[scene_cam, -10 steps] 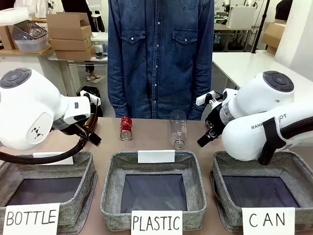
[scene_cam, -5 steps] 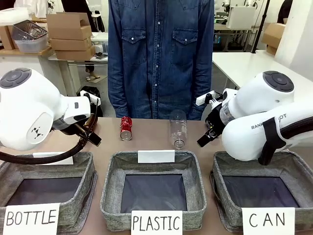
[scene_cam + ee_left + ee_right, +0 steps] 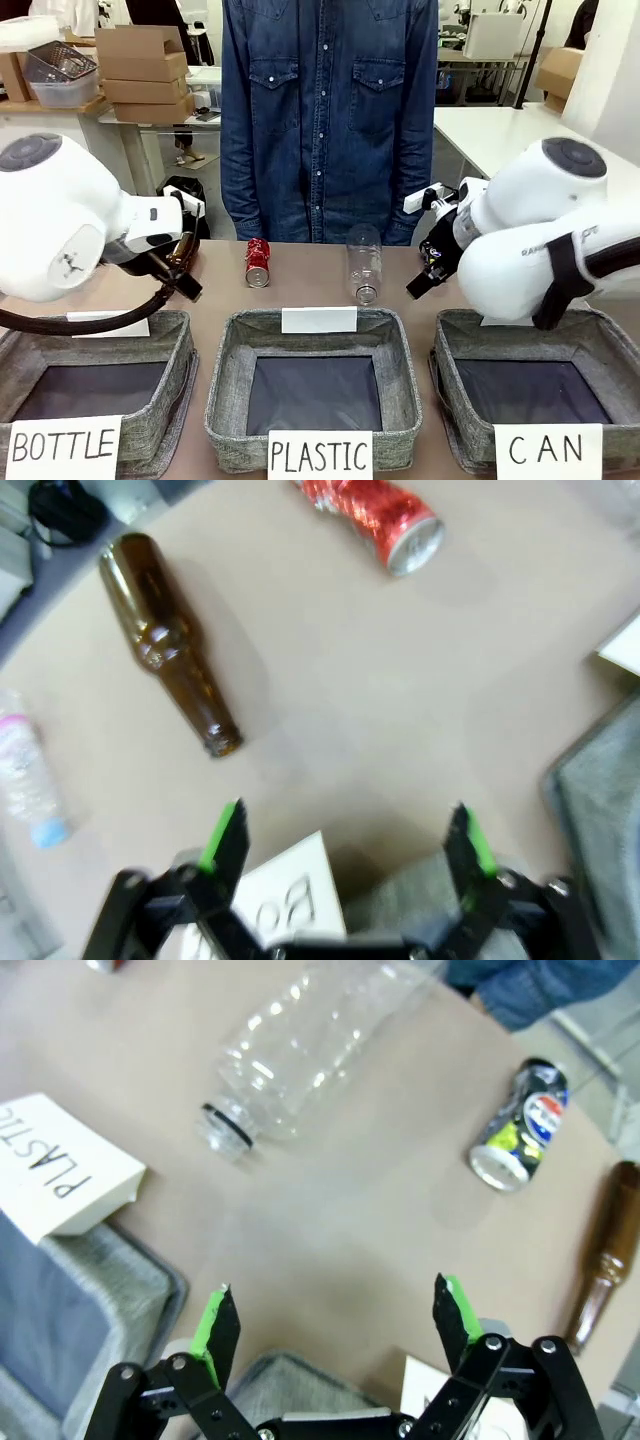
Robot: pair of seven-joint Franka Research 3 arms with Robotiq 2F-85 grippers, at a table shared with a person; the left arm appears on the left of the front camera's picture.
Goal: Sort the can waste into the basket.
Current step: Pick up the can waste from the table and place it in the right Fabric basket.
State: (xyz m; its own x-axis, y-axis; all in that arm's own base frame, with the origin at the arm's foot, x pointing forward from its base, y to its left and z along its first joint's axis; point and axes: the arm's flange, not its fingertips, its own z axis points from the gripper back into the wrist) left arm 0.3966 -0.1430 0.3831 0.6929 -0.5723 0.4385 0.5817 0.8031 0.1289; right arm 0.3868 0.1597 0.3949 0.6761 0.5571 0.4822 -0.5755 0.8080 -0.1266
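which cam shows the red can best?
Left wrist view: the red can is large, on its side, dented body and silver end both clear. Front view shows it small, end-on. Right wrist view catches at most a red sliver at its top edge.

Right hand, fingers spread, hovers near black Pepsi can.

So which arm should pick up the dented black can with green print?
The right, probably. The open right gripper has the dented black metal can just ahead, and the grey fabric basket signed CAN sits under that arm. The left gripper faces a brown glass bottle instead.
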